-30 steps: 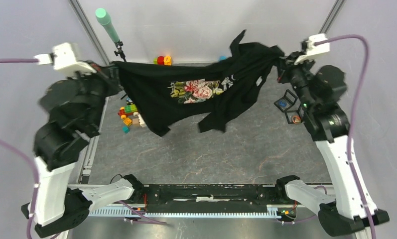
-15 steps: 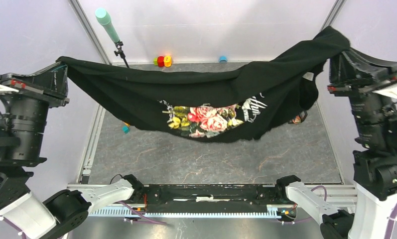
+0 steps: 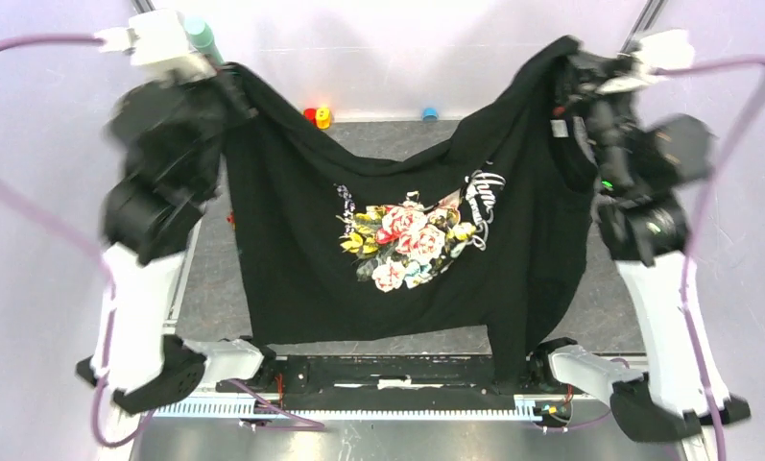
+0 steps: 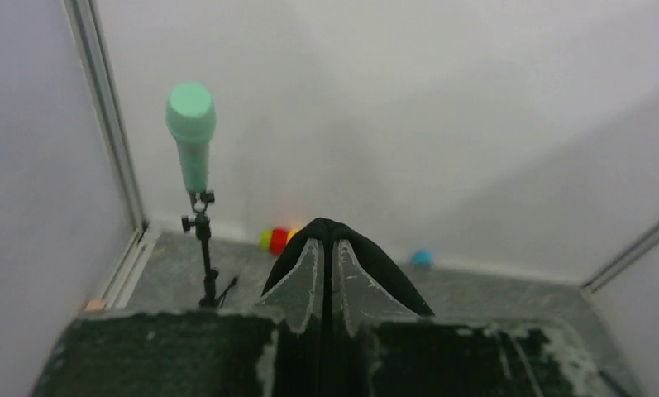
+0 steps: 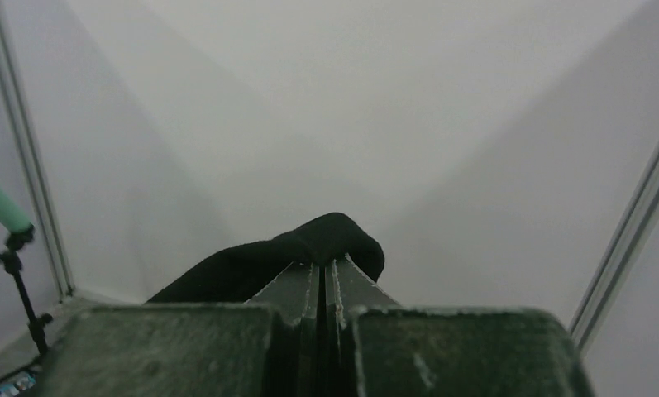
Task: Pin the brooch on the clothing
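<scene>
Between left hand (image 4: 326, 243) and right hand (image 5: 322, 264), the clothing (image 3: 297, 259).

At the far edge of the grey counter (image 3: 388, 140), red and yellow toys (image 3: 316, 116) and a small blue thing (image 3: 429, 113) are seen.

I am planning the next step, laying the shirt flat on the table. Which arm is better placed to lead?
Probably left. Both grippers are shut on the T-shirt. The side at the left gripper hangs smooth; the side at the right gripper is bunched and droops over the base rail.
</scene>
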Available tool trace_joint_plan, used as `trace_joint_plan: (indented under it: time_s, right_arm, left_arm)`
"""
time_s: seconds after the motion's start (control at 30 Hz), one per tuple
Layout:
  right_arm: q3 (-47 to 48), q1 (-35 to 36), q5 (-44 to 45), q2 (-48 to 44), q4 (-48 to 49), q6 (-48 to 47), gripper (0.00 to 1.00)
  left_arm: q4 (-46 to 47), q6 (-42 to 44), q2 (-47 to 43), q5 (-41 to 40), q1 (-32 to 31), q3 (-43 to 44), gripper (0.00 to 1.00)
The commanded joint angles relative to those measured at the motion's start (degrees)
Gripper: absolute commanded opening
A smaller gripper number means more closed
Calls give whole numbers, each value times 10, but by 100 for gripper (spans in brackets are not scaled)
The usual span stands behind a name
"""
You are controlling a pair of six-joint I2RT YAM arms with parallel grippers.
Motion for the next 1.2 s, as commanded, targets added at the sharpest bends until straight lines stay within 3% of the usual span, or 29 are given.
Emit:
trace_joint_plan:
  time_s: [0.0, 0.1, 0.13, 0.17, 0.23, 0.27, 0.3, 0.53, 0.73, 0.97, 1.17]
  right_arm:
    - [-105, -1, 31, 102, 117, -15, 0]
    - [-142, -19, 13, 195, 173, -1, 0]
    - [-136, -27, 8, 239, 173, 9, 0]
    - [-121, -39, -5, 284, 163, 17, 10]
    - [-80, -63, -48, 363, 129, 46, 51]
    - [-55, -72, -64, 390, 104, 51, 84]
    - [-38, -77, -72, 415, 84, 53, 97]
    - [-125, -78, -83, 378, 78, 52, 98]
    - [-243, -78, -77, 290, 70, 83, 98]
    - [-364, -70, -73, 223, -8, 141, 98]
    - [-481, -55, 2, 172, -45, 155, 98]
  left_arm:
    - [13, -77, 120, 131, 142, -109, 2]
    - [73, -133, 163, 189, 227, -219, 2]
    - [84, -144, 184, 219, 243, -240, 11]
    - [84, -154, 207, 243, 256, -247, 24]
    - [71, -163, 240, 256, 263, -255, 75]
    - [64, -163, 247, 260, 263, -259, 83]
    - [64, -163, 249, 265, 263, -270, 88]
    - [117, -156, 178, 337, 263, -354, 100]
    - [130, -176, 123, 401, 258, -438, 100]
    - [156, -204, 63, 436, 219, -562, 100]
    - [194, -245, 49, 468, 201, -661, 100]
